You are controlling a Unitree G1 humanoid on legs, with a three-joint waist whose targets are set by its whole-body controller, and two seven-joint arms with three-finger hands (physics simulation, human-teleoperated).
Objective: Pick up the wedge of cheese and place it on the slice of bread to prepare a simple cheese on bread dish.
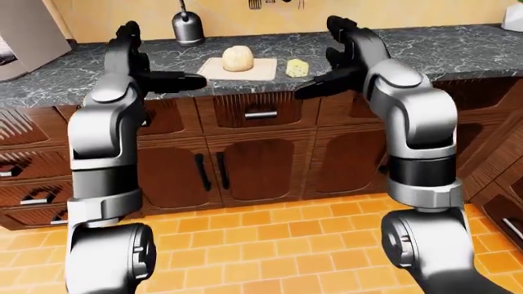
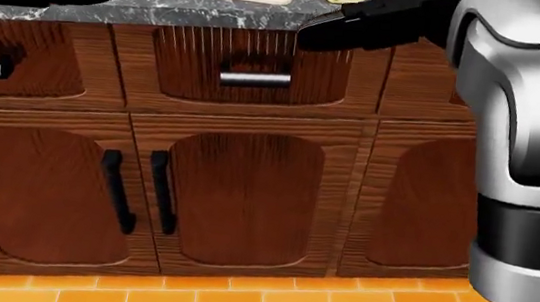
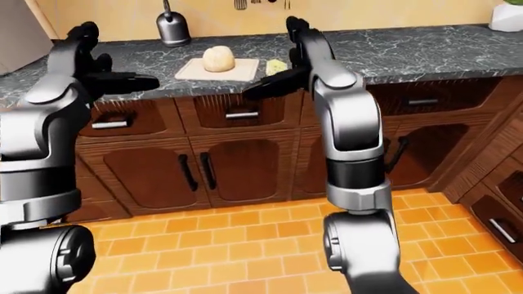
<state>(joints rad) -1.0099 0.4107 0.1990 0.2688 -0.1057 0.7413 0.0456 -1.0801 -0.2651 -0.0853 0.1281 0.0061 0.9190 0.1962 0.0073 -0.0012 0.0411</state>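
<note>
- Cheese (image 1: pixel 297 67) sits on the bench (image 1: pixel 458 49), just beside the board (image 1: pixel 262 70) carrying the bread (image 1: pixel 238 58).
- Right hand (image 1: pixel 343 52) and left hand (image 1: pixel 143 64) both raised, fingers spread, holding nothing.
- Wedge looks small, light, firm; best pinched across its flat sides.

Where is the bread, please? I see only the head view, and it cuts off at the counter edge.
Observer: The bread sits whole on the cutting board, seen in the left-eye view.
Operator: And the cheese, is it on the board too?
Observer: No. The cheese wedge lies on the counter just right of the board, apart from it.
Operator: Are my hands holding anything?
Observer: No. The left hand and the right hand are both raised and open, with nothing in them.
</note>
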